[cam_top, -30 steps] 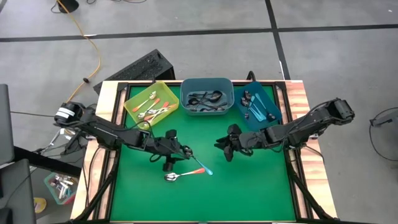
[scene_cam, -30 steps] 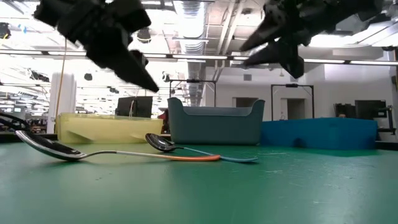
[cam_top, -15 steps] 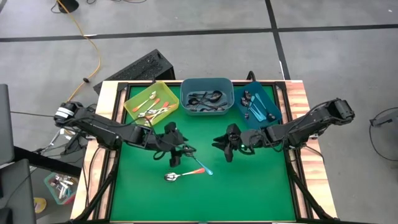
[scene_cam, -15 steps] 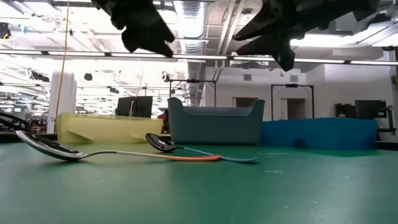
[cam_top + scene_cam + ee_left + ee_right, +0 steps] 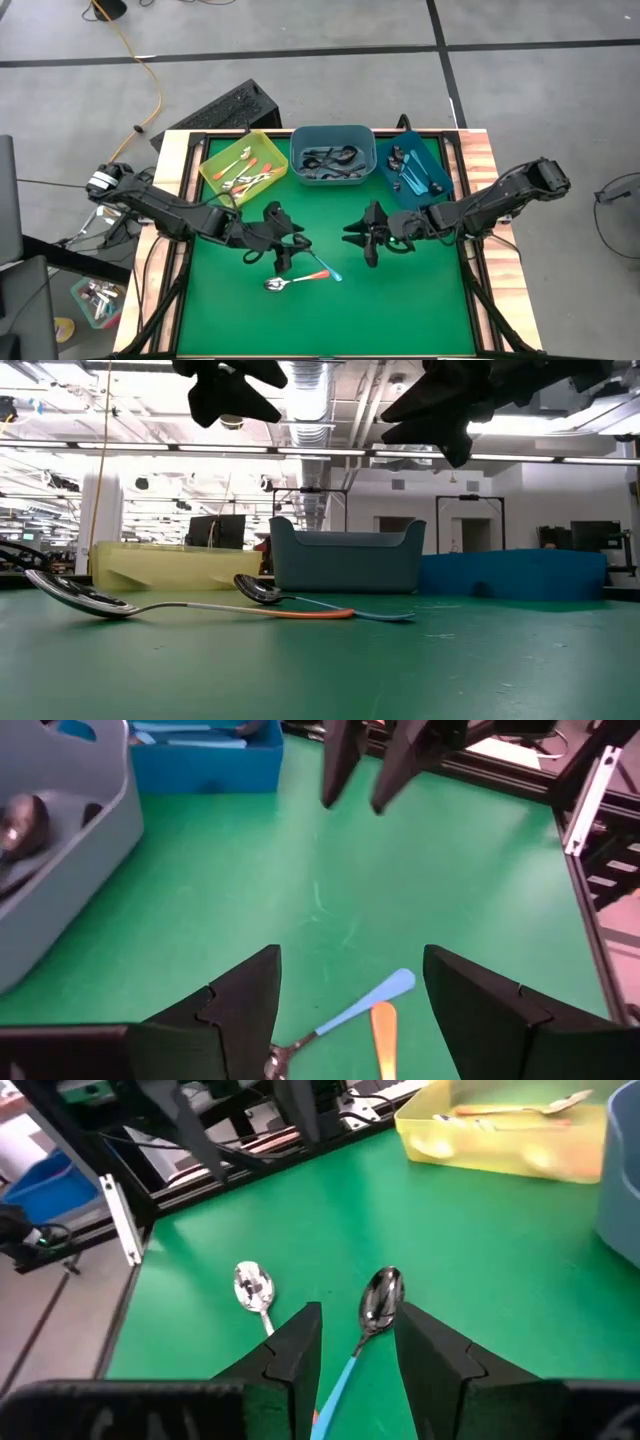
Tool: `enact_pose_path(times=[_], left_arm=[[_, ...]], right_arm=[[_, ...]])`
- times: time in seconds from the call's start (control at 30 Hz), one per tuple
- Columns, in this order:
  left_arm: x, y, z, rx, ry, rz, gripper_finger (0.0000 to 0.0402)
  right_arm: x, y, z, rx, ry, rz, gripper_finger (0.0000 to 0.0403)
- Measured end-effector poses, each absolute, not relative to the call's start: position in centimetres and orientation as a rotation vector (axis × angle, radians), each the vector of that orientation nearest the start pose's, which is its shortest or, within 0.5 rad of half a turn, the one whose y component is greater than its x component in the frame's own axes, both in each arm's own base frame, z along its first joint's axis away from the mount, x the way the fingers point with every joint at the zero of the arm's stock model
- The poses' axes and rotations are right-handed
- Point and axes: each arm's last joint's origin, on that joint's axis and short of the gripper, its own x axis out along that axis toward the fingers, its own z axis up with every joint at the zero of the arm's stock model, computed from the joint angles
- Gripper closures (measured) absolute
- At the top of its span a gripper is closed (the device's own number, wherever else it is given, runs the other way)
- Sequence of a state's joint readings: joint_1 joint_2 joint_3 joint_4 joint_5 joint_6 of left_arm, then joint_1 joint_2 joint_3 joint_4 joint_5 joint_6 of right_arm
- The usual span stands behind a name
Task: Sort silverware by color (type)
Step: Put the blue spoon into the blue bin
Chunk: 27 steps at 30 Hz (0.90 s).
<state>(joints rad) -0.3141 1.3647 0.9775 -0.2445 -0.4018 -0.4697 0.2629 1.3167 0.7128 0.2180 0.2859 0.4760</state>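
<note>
Two spoons lie flat on the green mat, their handle ends close together. One has an orange-red handle (image 5: 305,277) (image 5: 300,613) (image 5: 383,1028); the other has a light blue handle (image 5: 326,266) (image 5: 385,616) (image 5: 365,1005) (image 5: 335,1380). My left gripper (image 5: 282,255) (image 5: 350,990) hovers open above and just left of them, with the handle ends showing between its fingers. My right gripper (image 5: 368,245) (image 5: 355,1335) hovers open to their right, aimed at the blue spoon's bowl (image 5: 380,1295). Both grippers are high above the mat in the low view, left (image 5: 230,385) and right (image 5: 440,410).
Three bins stand along the far edge: a yellow bin (image 5: 243,165) holding orange-handled spoons, a grey-blue bin (image 5: 332,153) holding dark metal ones and a blue bin (image 5: 412,170) holding blue-handled ones. Bare green mat (image 5: 400,300) lies toward the near edge.
My left gripper has risen from just above the spoons to well above the mat. My right gripper has lifted slightly and edged toward the spoons. Both spoons have stayed where they were.
</note>
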Motion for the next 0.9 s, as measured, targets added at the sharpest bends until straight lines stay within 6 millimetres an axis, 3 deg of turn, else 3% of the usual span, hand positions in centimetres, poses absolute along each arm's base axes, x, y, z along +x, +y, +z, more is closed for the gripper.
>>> enact_pose_path(times=[0.37,0.9], left_arm=[[27.5,-8.5,26.2,-0.306,0.621,0.266,0.0173],[27.1,-6.4,25.0,-0.328,0.743,0.39,0.0173]], right_arm=[[26.9,6.2,22.9,0.344,0.402,-0.127,0.0262],[26.5,5.5,21.9,0.308,0.512,-0.191,0.0262]])
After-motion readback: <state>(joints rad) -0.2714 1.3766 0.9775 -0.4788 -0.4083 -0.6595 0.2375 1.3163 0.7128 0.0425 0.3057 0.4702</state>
